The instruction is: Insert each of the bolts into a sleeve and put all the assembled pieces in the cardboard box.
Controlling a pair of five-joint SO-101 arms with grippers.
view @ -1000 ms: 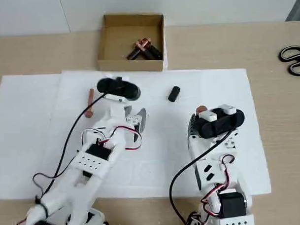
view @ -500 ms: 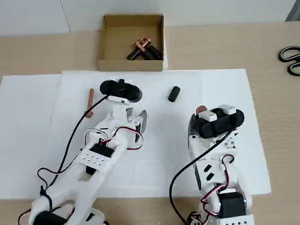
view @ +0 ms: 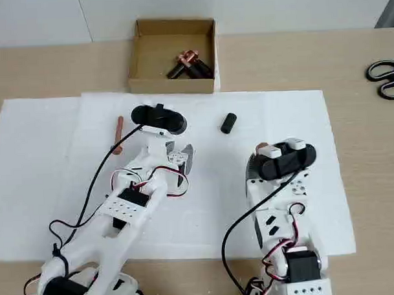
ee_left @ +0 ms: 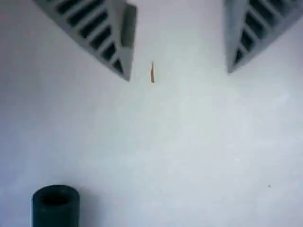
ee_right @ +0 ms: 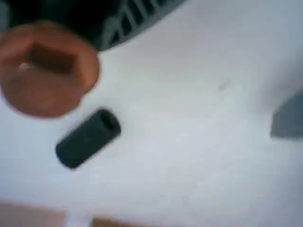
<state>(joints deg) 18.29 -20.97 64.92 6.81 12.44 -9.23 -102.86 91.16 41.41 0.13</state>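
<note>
My right gripper [view: 254,163] hovers over the white paper, shut on a copper bolt [view: 263,147] whose head [ee_right: 47,71] looms close in the right wrist view. A black sleeve [view: 228,123] lies on its side on the paper just beyond it, also seen as the dark sleeve [ee_right: 87,137]. My left gripper [view: 182,158] hangs open above bare paper, left of the sleeve [ee_left: 55,205]; its fingers [ee_left: 111,42] hold nothing. A second copper bolt [view: 118,135] lies on the paper's left part. The cardboard box [view: 142,53] at the back holds assembled pieces [view: 189,63].
The white paper [view: 42,166] covers most of the wooden table. Black scissors [view: 385,78] lie at the far right edge. Cables trail from both arms toward the front edge.
The left arm drew back slightly toward the front. The right arm shifted a little to the left with the bolt still in its gripper. Sleeve and loose bolt have not moved.
</note>
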